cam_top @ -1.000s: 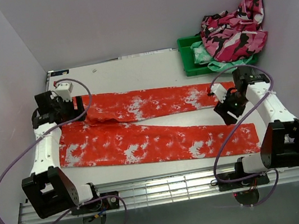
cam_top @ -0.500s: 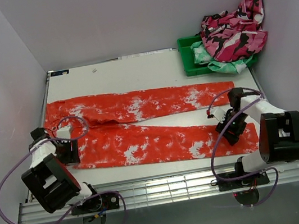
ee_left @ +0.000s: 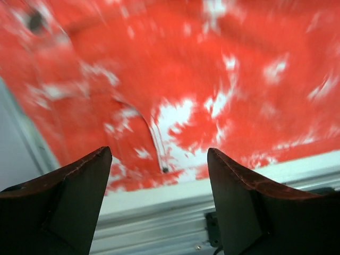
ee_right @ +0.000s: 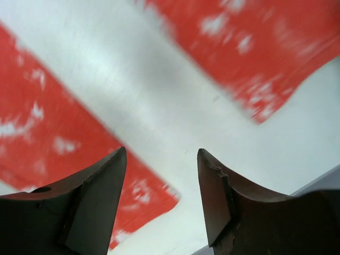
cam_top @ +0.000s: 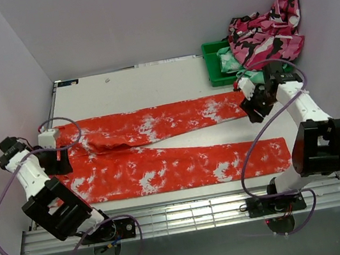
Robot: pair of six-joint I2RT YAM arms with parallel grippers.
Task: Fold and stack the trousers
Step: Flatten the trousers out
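Note:
The trousers [cam_top: 163, 167], bright red-orange with white splotches, lie flat across the table, waist at the left and both legs running right. My left gripper [cam_top: 57, 161] hangs open and empty over the waist end; in the left wrist view [ee_left: 158, 151] the trousers [ee_left: 212, 79] lie below it, by the table's front edge. My right gripper [cam_top: 254, 106] is open and empty by the far leg's end. In the right wrist view [ee_right: 162, 150] it is over bare table between the two leg ends [ee_right: 42, 133].
A green bin [cam_top: 215, 62] stands at the back right with a pink, black and white camouflage garment [cam_top: 266, 38] heaped on it and a mint-green garment [cam_top: 259, 74] spilling out. A metal rail [cam_top: 190, 211] runs along the table's front edge. Walls close in on both sides.
My right gripper has moved from the near leg's end back to the far leg's end. My left arm has swung out toward the left edge. The trousers have shifted slightly.

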